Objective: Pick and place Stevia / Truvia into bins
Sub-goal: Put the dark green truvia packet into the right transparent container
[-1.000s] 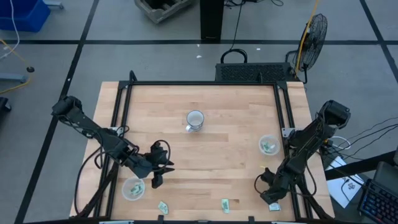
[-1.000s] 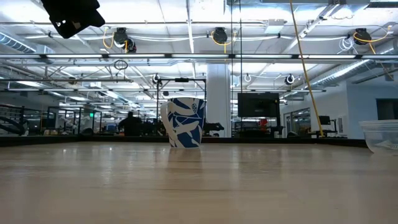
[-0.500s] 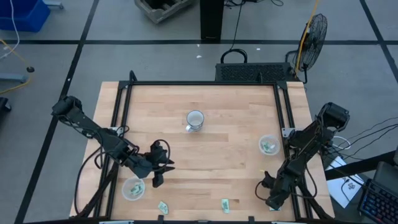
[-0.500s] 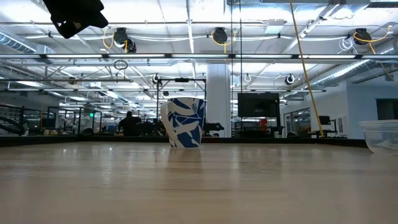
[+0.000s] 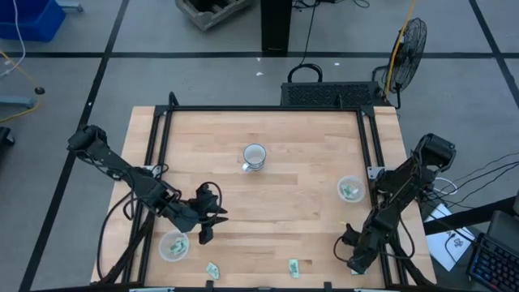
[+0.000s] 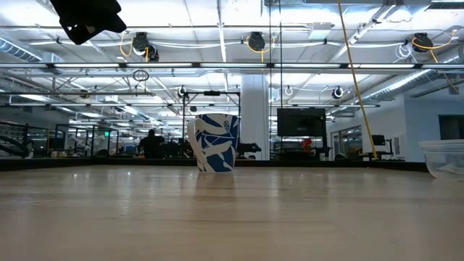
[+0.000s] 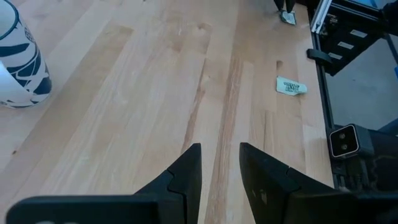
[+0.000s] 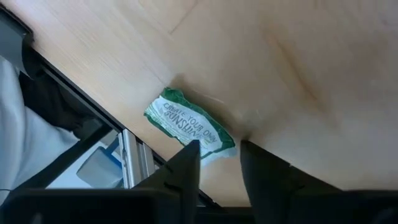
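Observation:
Pale green and white sachets lie on the wooden table. One sachet [image 8: 189, 127] lies flat at the near right corner, also seen in the high view [image 5: 358, 268]. My right gripper [image 8: 219, 152] is open just above it, fingers either side of its end. Two more sachets [image 5: 212, 269] [image 5: 293, 267] lie along the near edge. The left bin [image 5: 174, 245] and the right bin [image 5: 350, 190] each hold sachets. My left gripper [image 5: 207, 221] hangs open beside the left bin, over bare wood [image 7: 219, 168]. My right gripper comes at the sachet from above, pointing down. One fingertip [image 8: 191, 149] shows over the sachet's edge [image 8: 208, 142]; whether it touches the paper, I cannot tell. The sachet lies flat on the table.
A white mug with blue markings [image 5: 255, 156] stands at the table's middle, also in the low view [image 6: 215, 143]. A black frame rail [image 5: 381, 203] runs along the table's right side, close to my right gripper. Open wood lies between the mug and the near edge.
My right gripper has shifted a little toward the near right corner, closing in over the sachet there. The left arm has kept still.

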